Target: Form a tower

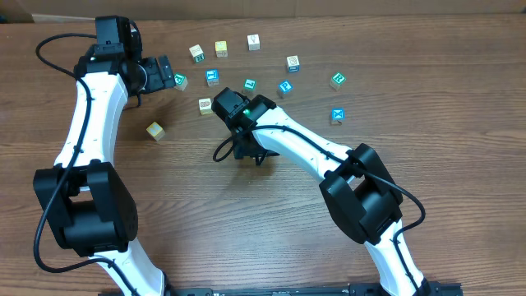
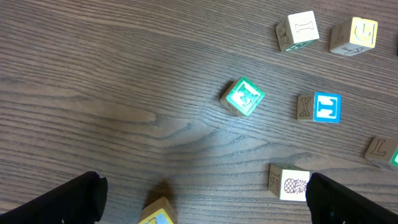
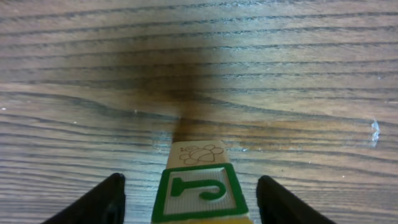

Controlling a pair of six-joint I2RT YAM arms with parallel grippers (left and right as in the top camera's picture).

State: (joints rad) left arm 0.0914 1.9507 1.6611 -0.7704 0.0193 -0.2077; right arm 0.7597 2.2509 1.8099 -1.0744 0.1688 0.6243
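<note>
Now, step: we judge the job barely begun. The overhead view shows no stack, only single cubes [image 1: 285,87] scattered across the far half of the desk [image 1: 246,238].
Tower: not seen as a stack. Its likeliest start is the J cube [image 3: 199,190] at mid-desk, under the right hand. We cannot tell whether another cube sits beneath it.
Right hand [image 3: 191,182]: partly spread, one finger on each side of the J cube with a sliver of gap on both sides. It is astride the cube but not gripping it.
J cube: cream top face with a green frame and a green J. A small drawing shows on the far side face. It sits square between the fingers.
Left hand [image 2: 204,183]: wide and empty, well above the desk at the far left.
Green cube [image 2: 244,97]: lies ahead of the left fingers, turned at an angle and apart from them.
Yellow cube [image 2: 157,213]: at the bottom edge of the left wrist view, between the fingers and not held.
Next move, our judgement: bring the right fingers in evenly on the J cube's two side faces. Then lift it straight up and set it flat, edges matched, on a chosen base cube.
Care needed: the cubes are small, so an off-centre pinch would twist the J cube. The left hand should stay clear of the stacking spot.
</note>
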